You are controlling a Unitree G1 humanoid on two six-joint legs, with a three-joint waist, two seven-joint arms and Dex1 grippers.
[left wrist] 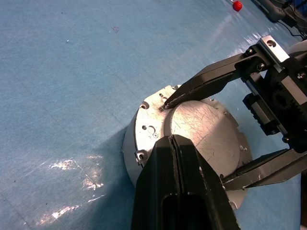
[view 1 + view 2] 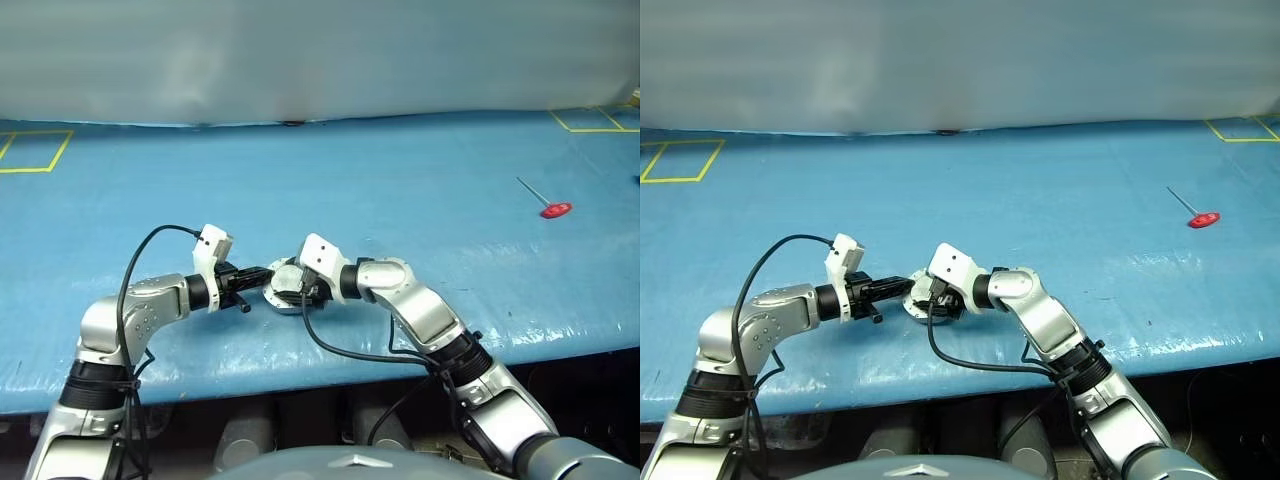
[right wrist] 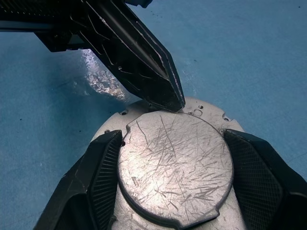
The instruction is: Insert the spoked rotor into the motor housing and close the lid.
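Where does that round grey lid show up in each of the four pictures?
Left eye view: the lid sits low, just left of centre, between the two grippers.
Right eye view: the lid is at the same spot, on the blue table.
Left wrist view: lid right of centre, scratched face up.
Right wrist view: lid lower middle.
Shared landmark: the shut left gripper, its tip at the lid's edge.

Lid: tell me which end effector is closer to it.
Both touch it. The right end effector straddles the lid, fingers against opposite edges; the left end effector, shut, presses its tip on the rim.
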